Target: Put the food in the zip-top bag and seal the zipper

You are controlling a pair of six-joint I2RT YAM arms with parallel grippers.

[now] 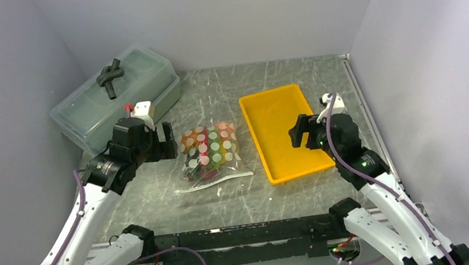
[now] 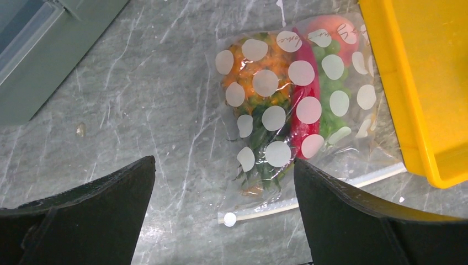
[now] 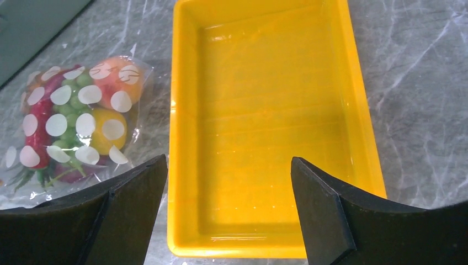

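Nearest the arm bases, the left gripper (image 1: 165,142) hangs just left of the bag (image 1: 211,152) and the right gripper (image 3: 229,160) hangs over the near end of the yellow tray (image 1: 285,133), both with jaws spread and nothing between them. The bag lies flat on the table (image 1: 226,203) just beside the tray, its zipper (image 2: 259,210) along the near edge, with the pineapple (image 2: 259,83), chili (image 2: 306,99), grapes (image 2: 331,94), peach (image 2: 331,33) and yellow fruit (image 3: 105,130) inside. Farthest back on the left sits a lidded box (image 1: 145,69).

A yellow tray (image 1: 282,134) lies right of a lidded box (image 1: 93,112) (dark, perhaps knotted, piece (image 1: 110,74) atop).
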